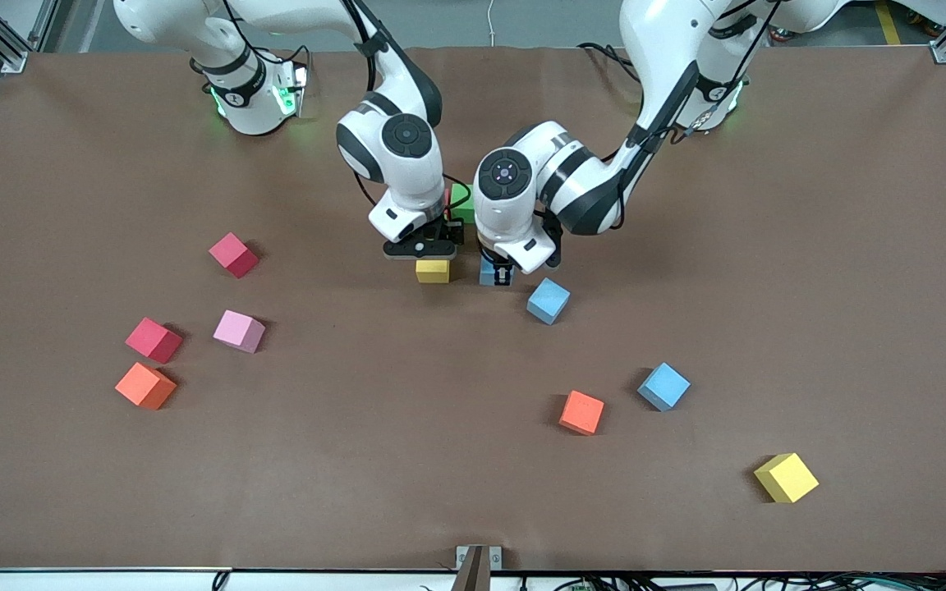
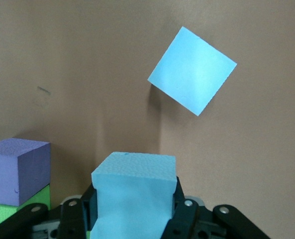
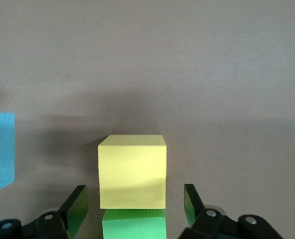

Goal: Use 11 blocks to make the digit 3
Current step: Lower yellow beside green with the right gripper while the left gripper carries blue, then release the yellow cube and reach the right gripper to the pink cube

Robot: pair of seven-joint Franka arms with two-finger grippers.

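My left gripper (image 2: 135, 199) is shut on a light blue block (image 2: 135, 184), held low beside a yellow block (image 1: 433, 270) at mid table. In the front view this gripper (image 1: 496, 275) hides most of the block. My right gripper (image 3: 135, 191) is open, its fingers (image 3: 77, 204) standing clear on either side of the yellow block (image 3: 132, 169) and a green block (image 3: 135, 224) that touches it. The green block (image 1: 462, 201) lies farther from the front camera than the yellow one. A purple block (image 2: 18, 169) rests next to green beside the held block.
Loose blocks: light blue (image 1: 548, 300) close to the left gripper, light blue (image 1: 663, 386), orange (image 1: 581, 412) and yellow (image 1: 786, 477) toward the left arm's end; red (image 1: 234, 254), pink (image 1: 239, 331), red (image 1: 153, 340) and orange (image 1: 145, 386) toward the right arm's end.
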